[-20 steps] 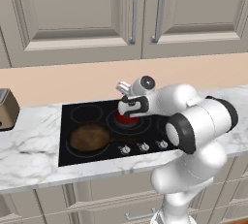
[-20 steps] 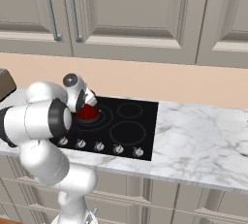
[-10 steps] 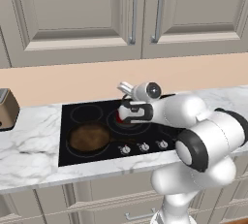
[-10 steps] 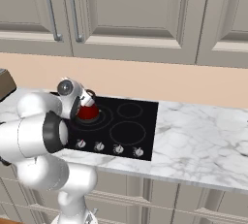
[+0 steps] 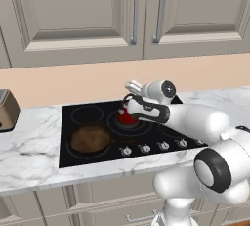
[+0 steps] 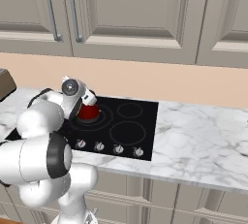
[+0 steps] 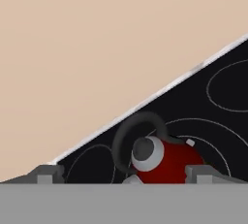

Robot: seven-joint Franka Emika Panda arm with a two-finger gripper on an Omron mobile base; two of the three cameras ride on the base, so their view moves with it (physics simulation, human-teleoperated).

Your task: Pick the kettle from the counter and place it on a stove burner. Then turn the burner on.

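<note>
Kettle sits on the black cooktop, on the big double-ring burner in the middle of the glass. Right base view agrees: red body inside the concentric rings. It is off the counter.

Gripper is at the kettle's top, hand angled down over it from the robot's right. In the hand view the two fingertips stand well apart at the bottom edge, one to each side of the kettle; grey lid and black arched handle lie between them and a little ahead. Jaws look wide open and appear to hold nothing, though contact at the tips is cut off by the frame edge, so I cannot be sure they are clear of the body.

Change against 0.5 s ago: the elbow has swung lower and further toward the robot's right in the left base view, and the forearm now reaches leftward to the kettle at a steeper angle. Kettle has stayed on the same ring across all three moments. Hand remains close over it.

Frying pan on the front left ring, unmoved. Knob row along the front edge of the glass; positions too small to read
</note>
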